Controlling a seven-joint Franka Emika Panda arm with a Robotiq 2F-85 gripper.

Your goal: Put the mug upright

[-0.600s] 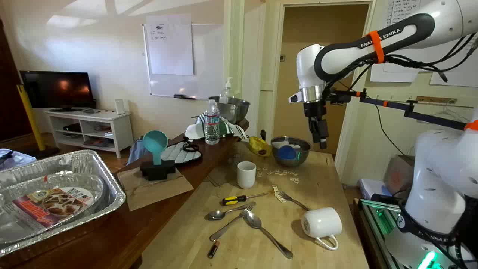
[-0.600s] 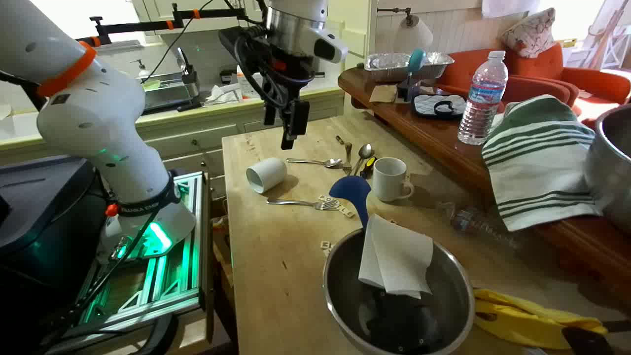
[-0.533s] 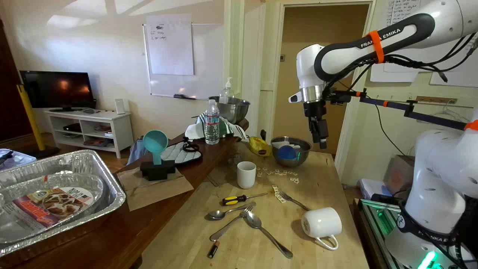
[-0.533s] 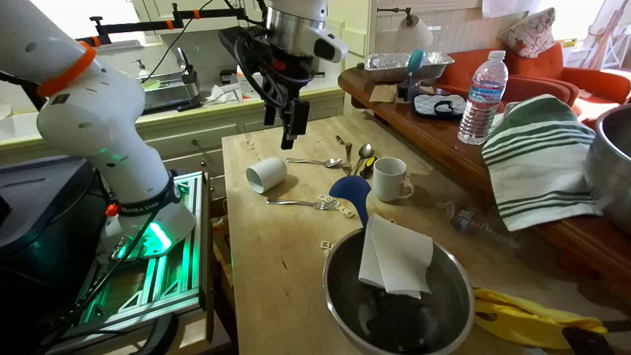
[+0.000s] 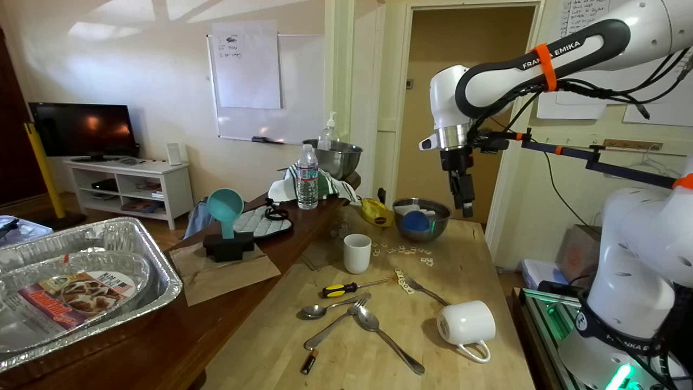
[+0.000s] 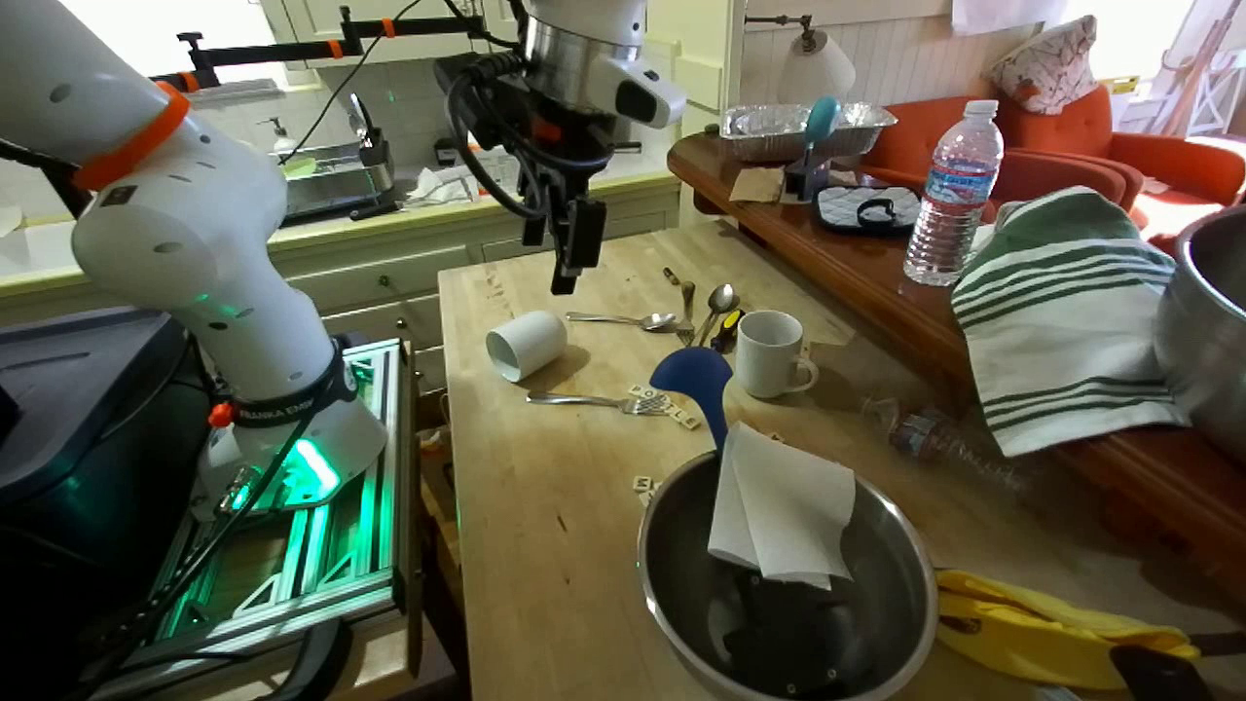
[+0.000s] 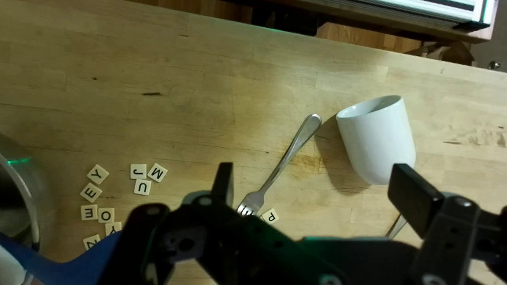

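The white mug [image 5: 466, 323] lies on its side on the wooden table near the robot base, its loop handle down against the table in an exterior view. Its open mouth shows in an exterior view [image 6: 527, 346], pointing toward the robot's side. In the wrist view the mug [image 7: 376, 138] lies ahead of the right finger, and its handle is hidden. My gripper [image 7: 313, 178] is open and empty, fingers wide apart. It hangs well above the table, pointing down, and touches nothing; it shows in both exterior views [image 5: 463, 200] [image 6: 553, 255].
A fork [image 7: 291, 152] lies beside the mug. Spoons [image 5: 368, 320], a screwdriver [image 5: 341, 290] and a battery [image 5: 309, 362] lie farther off. An upright white cup with a handle [image 6: 769, 352], letter tiles [image 7: 138, 171] and a metal bowl [image 6: 672, 623] with a blue ladle [image 6: 693, 380] stand around.
The gripper has turned slightly and shifted a little in an exterior view, and its cable loop has moved. The mug and the other table items have not moved.
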